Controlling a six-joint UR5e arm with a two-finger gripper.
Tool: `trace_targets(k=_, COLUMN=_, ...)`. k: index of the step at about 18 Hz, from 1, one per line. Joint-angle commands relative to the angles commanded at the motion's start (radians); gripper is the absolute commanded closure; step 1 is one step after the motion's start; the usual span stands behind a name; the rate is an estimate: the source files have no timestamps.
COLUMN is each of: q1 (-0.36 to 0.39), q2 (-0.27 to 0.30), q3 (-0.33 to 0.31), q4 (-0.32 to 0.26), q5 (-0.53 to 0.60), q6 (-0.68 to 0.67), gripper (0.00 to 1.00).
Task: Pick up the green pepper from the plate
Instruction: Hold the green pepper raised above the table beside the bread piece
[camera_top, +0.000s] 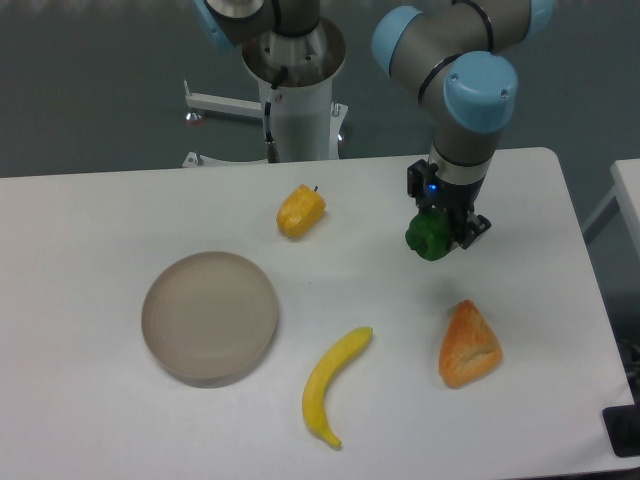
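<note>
the green pepper sits clamped between the fingers, well apart from the plate.

Jaws grip the green pepper above the table.

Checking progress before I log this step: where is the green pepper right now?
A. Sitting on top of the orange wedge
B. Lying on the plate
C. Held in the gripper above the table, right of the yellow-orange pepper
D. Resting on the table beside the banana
C. The green pepper sits between the fingers of the gripper, well right of the yellow-orange pepper; the plate holds nothing.
</note>
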Motion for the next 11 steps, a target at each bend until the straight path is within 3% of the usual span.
trace_targets(k=11, q1=0.000, q2=-0.008, q3=0.005, q4=0.002, q5=0.002, q6=0.046, gripper=0.84)
